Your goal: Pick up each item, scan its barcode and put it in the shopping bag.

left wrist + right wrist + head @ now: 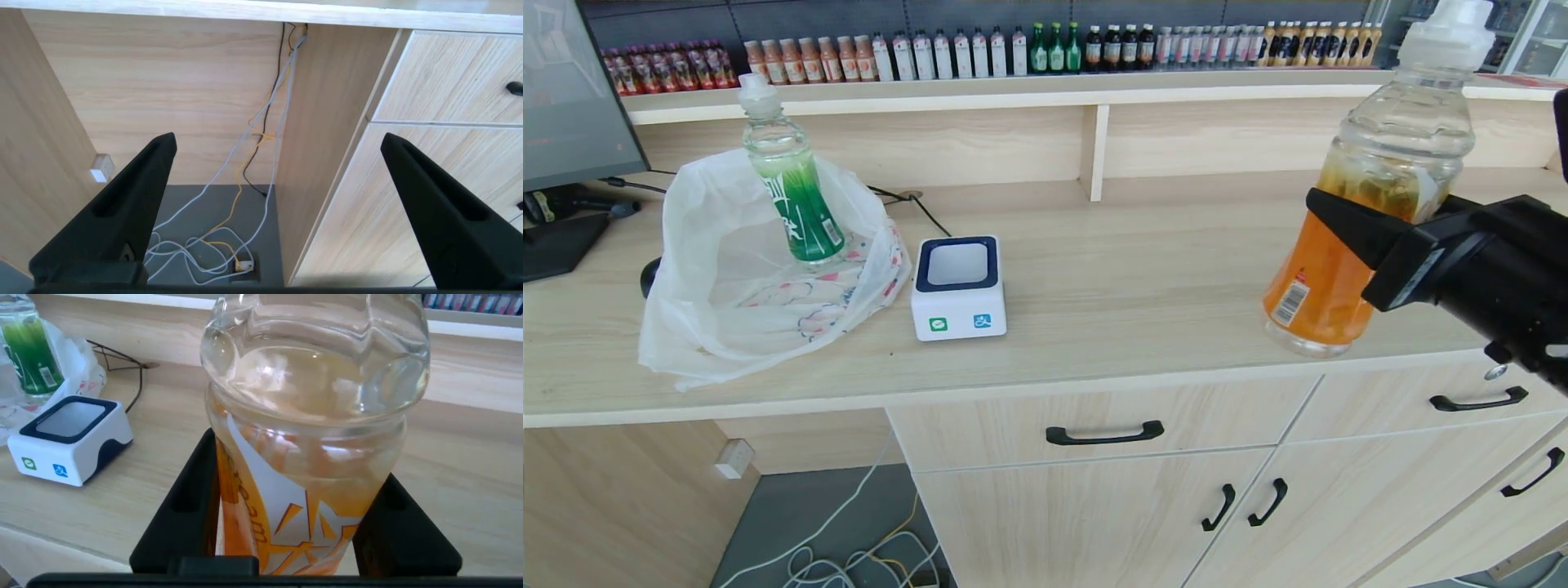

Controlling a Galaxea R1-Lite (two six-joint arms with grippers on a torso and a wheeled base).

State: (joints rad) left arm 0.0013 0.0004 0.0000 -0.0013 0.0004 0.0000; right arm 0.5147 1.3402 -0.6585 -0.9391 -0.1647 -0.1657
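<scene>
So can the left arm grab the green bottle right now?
Probably not yet: the left hand is open below the countertop, facing the cupboard, while the green bottle stands above in the bag.

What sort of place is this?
Probably a shop checkout, perhaps a mock-up: rows of bottled drinks line the back shelf, a barcode scanner and shopping bag sit on the counter, and the right end effector holds an orange bottle.

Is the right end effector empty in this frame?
No, the right end effector is clamped on the orange drink bottle, with one dark finger on each side of its body.
</scene>
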